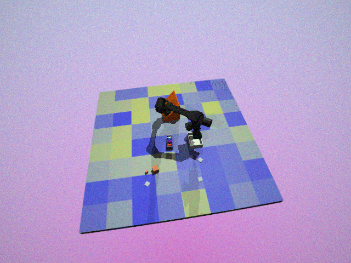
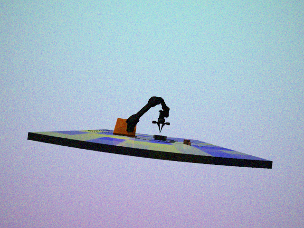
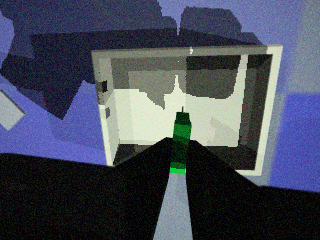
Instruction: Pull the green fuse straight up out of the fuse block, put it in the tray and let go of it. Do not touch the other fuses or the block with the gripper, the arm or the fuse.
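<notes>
My gripper point(image 3: 179, 146) point(image 2: 160, 129) is shut on the green fuse point(image 3: 180, 136), which points down from between the black fingers. In the wrist view the white tray point(image 3: 265, 105) lies right below the fuse, its floor open and empty. In the top view the gripper point(image 1: 196, 136) hangs over the tray point(image 1: 199, 146), well above it. The dark fuse block point(image 1: 169, 143) point(image 2: 160, 137) stands to the left of the tray with red, purple, blue and white fuses in it. The gripper is clear of the block.
The orange base block point(image 2: 120, 127) stands behind the arm. An orange cube point(image 1: 154, 169) point(image 2: 186, 141) and a smaller one point(image 1: 146, 171) lie in front of the fuse block. Small white cubes point(image 1: 200, 159) point(image 1: 147, 183) are scattered on the checkered board.
</notes>
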